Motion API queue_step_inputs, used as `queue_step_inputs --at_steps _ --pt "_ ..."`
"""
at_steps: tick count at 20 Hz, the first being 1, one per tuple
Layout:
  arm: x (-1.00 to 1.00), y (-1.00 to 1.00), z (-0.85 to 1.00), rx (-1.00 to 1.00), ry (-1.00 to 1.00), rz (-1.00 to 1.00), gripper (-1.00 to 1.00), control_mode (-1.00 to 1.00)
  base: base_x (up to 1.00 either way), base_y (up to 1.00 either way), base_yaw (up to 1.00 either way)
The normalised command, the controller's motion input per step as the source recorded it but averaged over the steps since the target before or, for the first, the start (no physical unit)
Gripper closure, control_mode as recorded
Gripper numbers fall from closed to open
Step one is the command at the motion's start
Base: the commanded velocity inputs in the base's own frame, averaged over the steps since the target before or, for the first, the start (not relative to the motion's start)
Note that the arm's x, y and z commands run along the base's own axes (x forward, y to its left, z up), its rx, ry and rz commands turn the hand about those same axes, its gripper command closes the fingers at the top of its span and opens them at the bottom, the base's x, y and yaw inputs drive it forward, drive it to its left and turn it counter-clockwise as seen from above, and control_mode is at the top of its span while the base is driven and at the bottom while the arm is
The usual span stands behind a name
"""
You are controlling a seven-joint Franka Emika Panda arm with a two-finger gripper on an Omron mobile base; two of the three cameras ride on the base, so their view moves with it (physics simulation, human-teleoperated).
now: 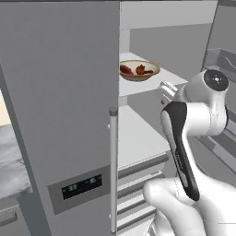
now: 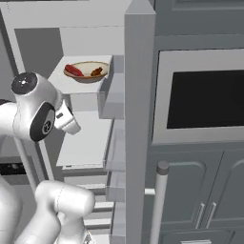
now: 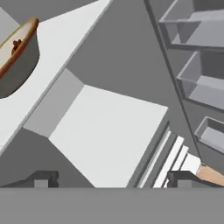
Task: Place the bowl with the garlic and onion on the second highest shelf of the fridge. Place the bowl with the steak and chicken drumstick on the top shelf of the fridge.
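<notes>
A tan bowl sits on the top shelf of the fridge, the uppermost white slab. In it lie the dark red steak and the orange-brown chicken drumstick. The right base view shows the same bowl, steak and drumstick. My gripper is open, its fingertips wide apart with nothing between them. It hangs below and to the right of the bowl, over the white shelf one level lower. The bowl with the garlic and onion is out of view.
The fridge's left door is closed, with a tall handle and a dispenser panel. The right door stands open with bins on its inside. Drawers lie under the lower shelf. A wall oven stands to the right.
</notes>
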Motion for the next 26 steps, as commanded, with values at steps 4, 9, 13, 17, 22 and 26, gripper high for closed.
queue_step_inputs --at_steps 4,9,13,17,22,26 --pt "0.00 0.00 0.00 0.00 0.00 0.01 -1.00 1.00 -0.33 -0.01 0.04" --pt "0.00 0.00 0.00 0.00 0.00 0.00 -1.00 1.00 -1.00 0.21 0.35" --pt "0.00 0.00 0.00 0.00 0.00 0.00 -1.00 1.00 -0.99 0.95 0.36" --pt "0.00 0.00 0.00 0.00 0.00 0.00 -1.00 1.00 -0.66 1.00 0.28" --pt "0.00 0.00 0.00 0.00 0.00 0.00 -1.00 1.00 0.13 1.00 0.14" --pt "0.00 0.00 0.00 0.00 0.00 0.00 -1.00 1.00 0.95 1.00 0.00"
